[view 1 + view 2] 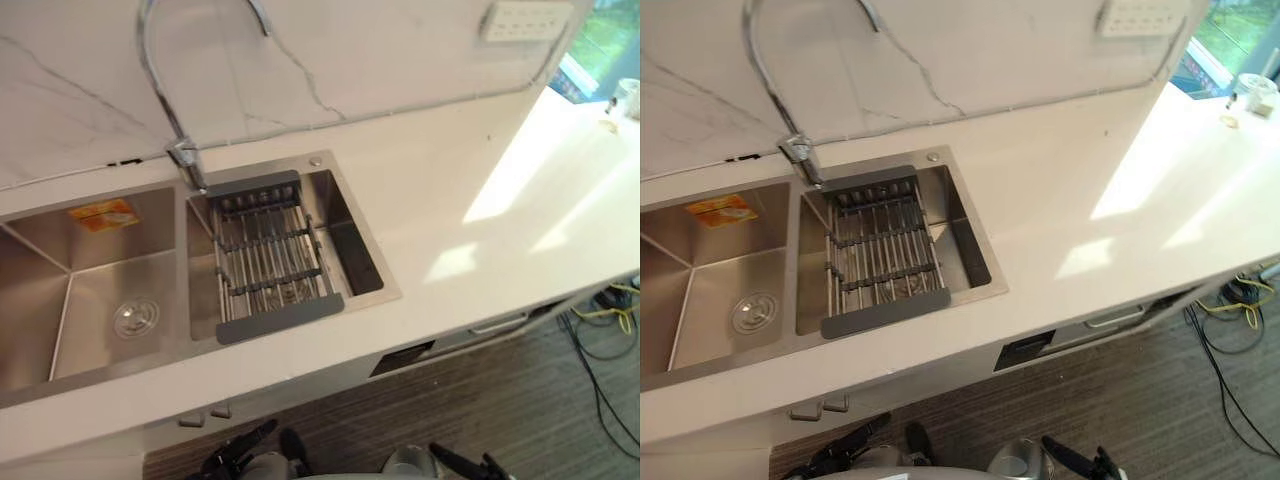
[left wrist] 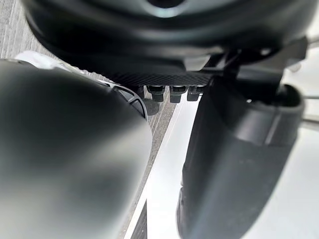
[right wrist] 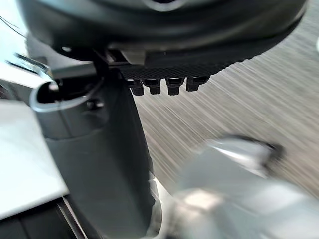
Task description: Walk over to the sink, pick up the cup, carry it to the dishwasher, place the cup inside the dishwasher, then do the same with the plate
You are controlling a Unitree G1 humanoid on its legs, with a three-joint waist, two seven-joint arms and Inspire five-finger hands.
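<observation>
While the left hand [image 2: 149, 45] and right hand [image 3: 164, 35] hang slack-fingered and empty, the sink [image 1: 100, 300] ahead carries a rack [image 1: 270, 255]; where cup and plate lie cannot be told, fitting either approach or completion.

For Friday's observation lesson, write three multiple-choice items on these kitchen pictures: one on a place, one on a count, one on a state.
1. Where does the drying rack sit?
A. across the right basin
B. in the left basin
C. on the floor

2. How many basins does the sink have?
A. one
B. two
C. three

3. What is on the rack?
A. stacked plates
B. a pan
C. nothing that can be made out

Key: 1 A, the rack spans the basin under the faucet; 2 B, a divider splits two basins, the left holding the drain; 3 C, its bars show bare, with no cup or plate.
</observation>
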